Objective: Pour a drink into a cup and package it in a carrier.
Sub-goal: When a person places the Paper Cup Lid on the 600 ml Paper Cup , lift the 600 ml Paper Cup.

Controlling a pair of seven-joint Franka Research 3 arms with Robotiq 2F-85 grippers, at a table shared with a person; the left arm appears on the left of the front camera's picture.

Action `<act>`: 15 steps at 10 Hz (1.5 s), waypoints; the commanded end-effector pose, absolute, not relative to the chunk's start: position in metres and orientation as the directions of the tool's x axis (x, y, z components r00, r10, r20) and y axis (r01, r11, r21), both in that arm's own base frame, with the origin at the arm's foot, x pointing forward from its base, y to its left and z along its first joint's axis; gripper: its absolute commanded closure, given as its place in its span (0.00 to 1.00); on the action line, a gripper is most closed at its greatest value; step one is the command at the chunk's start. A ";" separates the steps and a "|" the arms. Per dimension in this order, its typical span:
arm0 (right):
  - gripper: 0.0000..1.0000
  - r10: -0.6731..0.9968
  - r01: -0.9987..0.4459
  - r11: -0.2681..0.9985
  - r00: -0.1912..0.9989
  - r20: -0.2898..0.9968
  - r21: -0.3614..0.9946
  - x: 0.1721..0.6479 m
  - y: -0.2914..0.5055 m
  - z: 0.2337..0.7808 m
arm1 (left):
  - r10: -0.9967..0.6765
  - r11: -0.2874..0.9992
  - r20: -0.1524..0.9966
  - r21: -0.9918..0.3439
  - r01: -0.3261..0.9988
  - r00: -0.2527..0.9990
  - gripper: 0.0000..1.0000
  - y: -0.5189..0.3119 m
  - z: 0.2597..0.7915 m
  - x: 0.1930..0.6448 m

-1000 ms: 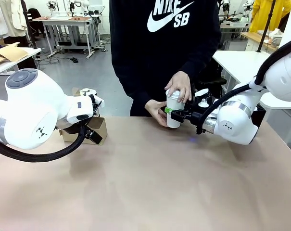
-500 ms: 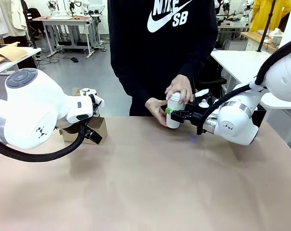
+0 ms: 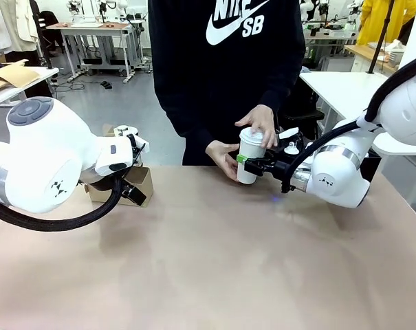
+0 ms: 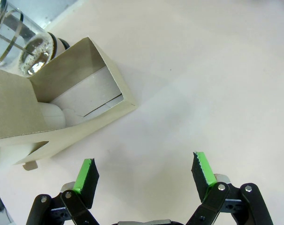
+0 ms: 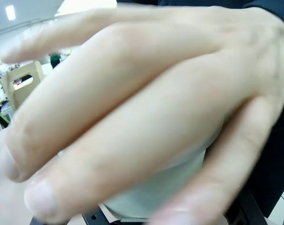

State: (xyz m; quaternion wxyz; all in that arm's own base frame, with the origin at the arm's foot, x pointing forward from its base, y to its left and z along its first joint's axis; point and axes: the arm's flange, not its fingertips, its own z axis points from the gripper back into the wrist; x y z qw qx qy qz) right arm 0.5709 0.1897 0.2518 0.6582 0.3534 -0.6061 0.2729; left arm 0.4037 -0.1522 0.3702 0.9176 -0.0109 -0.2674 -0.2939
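Observation:
At the table's far edge stands the white cup (image 3: pixel 248 157), its lidded top showing. My right gripper (image 3: pixel 243 162) is shut on its side, one green pad against the wall. The person's two hands (image 3: pixel 260 124) wrap the cup from behind and from the left. In the right wrist view a hand (image 5: pixel 132 93) covers most of the cup (image 5: pixel 170 178). The brown carrier (image 3: pixel 140 183) sits at the left by my left arm. My left gripper (image 4: pixel 144 171) hangs open just above the table beside the carrier (image 4: pixel 62 89). The glass jug (image 4: pixel 17 35) stands behind the carrier, with bubbles inside.
A black box with a white round top (image 3: pixel 290 147) sits behind my right arm. The carrier's handle (image 5: pixel 23 82) shows far off in the right wrist view. Bare tan table (image 3: pixel 214 261) spreads between the arms. Other tables stand behind the person.
The person's upper hand has slid off the cup's top toward its far side, uncovering the lid. The person has leaned slightly left. Both arms have stayed put.

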 end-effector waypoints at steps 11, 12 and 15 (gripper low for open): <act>0.19 -0.086 -0.779 0.612 0.105 0.991 0.136 0.572 0.194 0.260 | -0.533 0.827 0.498 0.136 0.546 0.684 0.00 -0.152 0.370 0.404; 0.19 -0.086 -0.779 0.612 0.105 0.991 0.136 0.572 0.194 0.260 | -0.533 0.827 0.498 0.136 0.546 0.684 0.00 -0.152 0.370 0.404; 0.19 -0.086 -0.779 0.612 0.105 0.991 0.136 0.572 0.194 0.260 | -0.533 0.827 0.498 0.136 0.546 0.684 0.00 -0.152 0.370 0.404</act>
